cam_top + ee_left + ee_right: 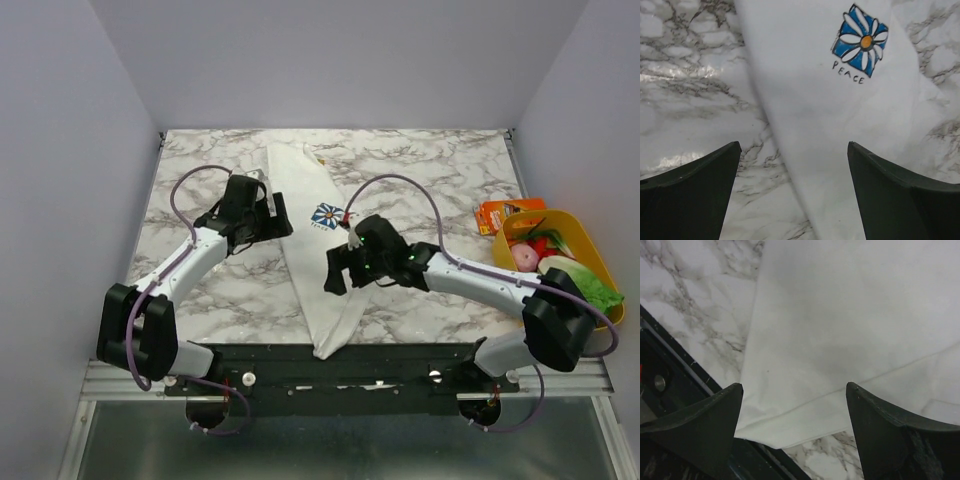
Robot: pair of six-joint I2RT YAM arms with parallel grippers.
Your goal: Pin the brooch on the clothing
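Both spread wide — left gripper [792, 145], right gripper [794, 385] — T-shirt [312, 300] lengthwise far-to-near, hem nearest.

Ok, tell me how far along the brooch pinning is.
Done: the T-shirt lies folded on the table, flower print up. In hand: nothing; left end effector and right end effector hang open and empty over it. Remaining: no brooch visible, so pinning looks undone.
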